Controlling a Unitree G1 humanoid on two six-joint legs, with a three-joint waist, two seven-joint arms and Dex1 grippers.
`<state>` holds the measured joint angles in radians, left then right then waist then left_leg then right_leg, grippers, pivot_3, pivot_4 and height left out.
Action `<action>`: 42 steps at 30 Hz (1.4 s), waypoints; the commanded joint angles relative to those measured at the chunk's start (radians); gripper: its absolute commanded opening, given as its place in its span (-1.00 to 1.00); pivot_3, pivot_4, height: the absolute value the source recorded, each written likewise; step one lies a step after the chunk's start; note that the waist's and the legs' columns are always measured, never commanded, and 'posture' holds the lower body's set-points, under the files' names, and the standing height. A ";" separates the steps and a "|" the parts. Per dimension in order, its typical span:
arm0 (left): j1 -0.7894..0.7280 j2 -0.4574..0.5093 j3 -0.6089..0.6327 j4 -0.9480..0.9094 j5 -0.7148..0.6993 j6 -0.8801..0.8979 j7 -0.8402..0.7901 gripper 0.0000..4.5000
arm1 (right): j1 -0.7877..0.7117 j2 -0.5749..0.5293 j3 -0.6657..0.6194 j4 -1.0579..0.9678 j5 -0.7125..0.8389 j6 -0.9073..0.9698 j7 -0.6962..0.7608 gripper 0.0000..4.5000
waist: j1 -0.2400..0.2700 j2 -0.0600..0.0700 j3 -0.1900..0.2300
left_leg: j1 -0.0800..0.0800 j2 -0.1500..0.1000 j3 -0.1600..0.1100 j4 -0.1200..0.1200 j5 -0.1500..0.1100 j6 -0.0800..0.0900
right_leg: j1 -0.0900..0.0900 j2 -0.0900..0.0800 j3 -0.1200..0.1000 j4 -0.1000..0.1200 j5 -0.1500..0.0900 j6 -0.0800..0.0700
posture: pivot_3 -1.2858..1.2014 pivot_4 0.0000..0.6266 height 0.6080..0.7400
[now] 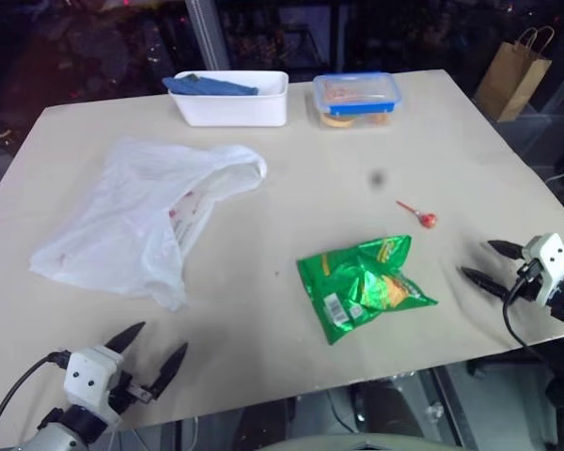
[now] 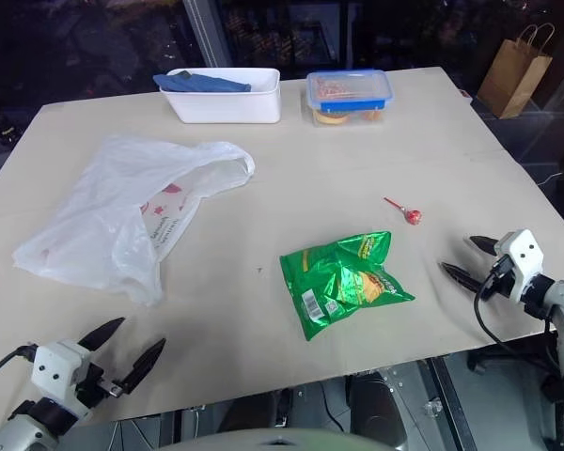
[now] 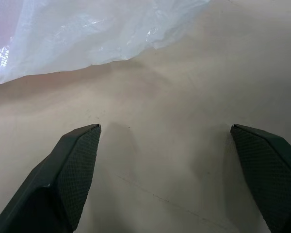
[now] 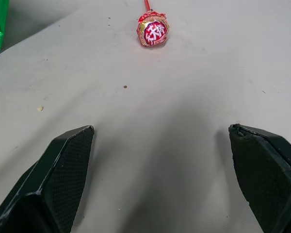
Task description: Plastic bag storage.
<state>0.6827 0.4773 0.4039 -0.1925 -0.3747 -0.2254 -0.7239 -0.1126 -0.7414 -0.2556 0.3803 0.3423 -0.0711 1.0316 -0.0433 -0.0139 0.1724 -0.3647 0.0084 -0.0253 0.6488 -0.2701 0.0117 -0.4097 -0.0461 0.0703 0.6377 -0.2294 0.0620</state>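
Left hand (image 1: 153, 347) sits at the near edge of the table (image 1: 291, 197), fingers spread wide, holding nothing. Just beyond it, the plastic bag (image 1: 136, 221) lies crumpled on the table's left half. Middle ground, a green snack packet (image 1: 362, 286), then a red lollipop (image 1: 423, 217). Far right, the right hand (image 1: 487, 263) is wide open too, empty, pointing toward that lollipop.

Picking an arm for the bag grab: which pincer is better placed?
Left. The left pincer is open, just short of the plastic bag; the right pincer faces the lollipop, beyond the snack packet.
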 commanded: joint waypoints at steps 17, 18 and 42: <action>0.023 -0.009 0.004 -0.030 0.012 0.003 -0.005 0.99 | -0.024 -0.022 -0.037 -0.011 0.020 -0.013 0.005 1.00 | 0.001 -0.001 0.000 | 0.000 0.000 0.000 0.000 0.000 0.000 | 0.000 0.000 0.000 0.000 0.000 0.000 | 0.03 -0.52 1.00; 0.023 -0.010 0.004 -0.029 0.013 0.003 -0.005 0.99 | -0.026 -0.021 -0.036 -0.011 0.020 -0.013 0.005 1.00 | 0.001 -0.001 0.001 | 0.000 0.000 0.000 0.001 0.000 0.000 | 0.000 0.000 0.000 0.000 0.000 0.000 | 0.03 -0.52 1.00; 0.116 -0.102 -0.023 -0.525 0.001 0.180 0.179 0.99 | 0.086 -0.145 -0.019 -0.776 0.496 0.520 0.106 1.00 | 0.002 -0.010 0.005 | -0.005 0.001 -0.003 0.003 0.000 0.000 | -0.002 0.000 -0.002 0.001 0.000 0.000 | 0.03 -0.52 1.00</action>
<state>0.7841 0.3848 0.3632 -0.6611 -0.3698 -0.0688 -0.5852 -0.0172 -0.8704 -0.2535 -0.3120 0.7519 0.3754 1.1572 -0.0411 -0.0236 0.1777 -0.3692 0.0093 -0.0289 0.6518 -0.2703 0.0116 -0.4111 -0.0457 0.0678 0.6383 -0.2295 0.0625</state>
